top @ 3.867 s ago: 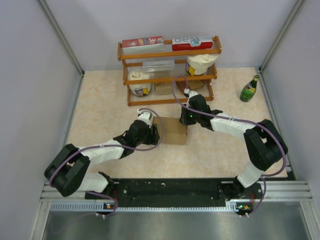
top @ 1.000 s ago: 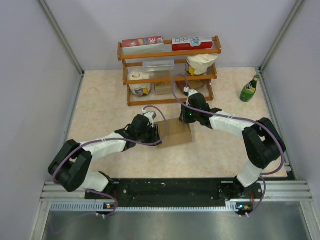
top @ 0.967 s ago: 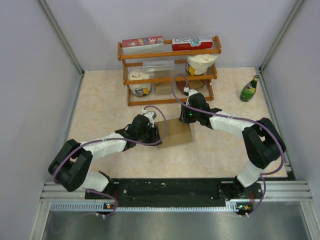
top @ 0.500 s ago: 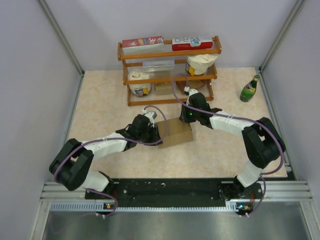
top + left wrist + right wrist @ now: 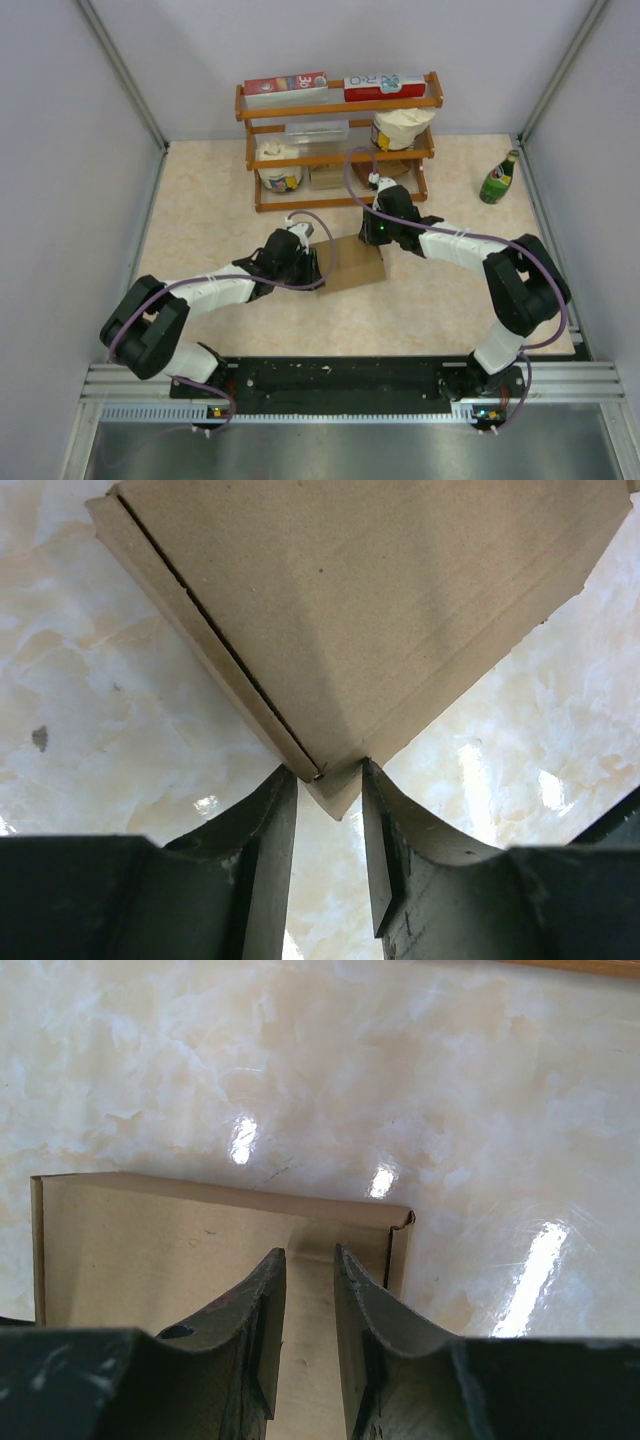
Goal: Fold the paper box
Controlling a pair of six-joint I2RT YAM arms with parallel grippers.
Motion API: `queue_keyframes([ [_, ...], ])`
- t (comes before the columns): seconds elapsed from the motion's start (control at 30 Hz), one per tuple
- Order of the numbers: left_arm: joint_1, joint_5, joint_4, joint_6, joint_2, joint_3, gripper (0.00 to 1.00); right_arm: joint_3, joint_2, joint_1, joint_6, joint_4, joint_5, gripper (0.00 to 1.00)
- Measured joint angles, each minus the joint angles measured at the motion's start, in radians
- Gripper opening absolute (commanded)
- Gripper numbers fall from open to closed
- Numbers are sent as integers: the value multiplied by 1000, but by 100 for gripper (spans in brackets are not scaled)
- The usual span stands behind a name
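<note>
The paper box (image 5: 355, 268) is a slim brown cardboard carton lying flat and slightly turned on the table, between the two arms. My left gripper (image 5: 313, 272) is at its near-left corner. In the left wrist view the box (image 5: 370, 610) fills the top, and its corner is wedged between the fingertips of the left gripper (image 5: 328, 770), touching both. My right gripper (image 5: 378, 243) is over the box's far-right corner. In the right wrist view the gripper (image 5: 309, 1252) stands on the box's top face (image 5: 150, 1250), jaws a narrow gap apart with nothing between them.
A wooden shelf rack (image 5: 340, 150) stands just behind the box, holding red-and-white cartons (image 5: 285, 85) and white tubs (image 5: 278, 165). A green bottle (image 5: 498, 178) stands at the far right. Walls close in the table on the left, right and back.
Since the oldest frame the box has turned slightly, its right end swinging away, and my left gripper has moved right onto its corner. Over the last second almost nothing has moved.
</note>
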Motion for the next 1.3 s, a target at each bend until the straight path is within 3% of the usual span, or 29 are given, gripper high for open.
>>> queue_keyframes([
  [0.57,0,-124,60,60,24,-28,39,6,6,0,0,0,-6,26],
  [1.0,1,-293,64,99,23,-49,51,7,12,0,0,5,-24,26],
  [1.3,1,-381,80,61,17,-63,52,5,-10,0,-21,-25,-88,30],
])
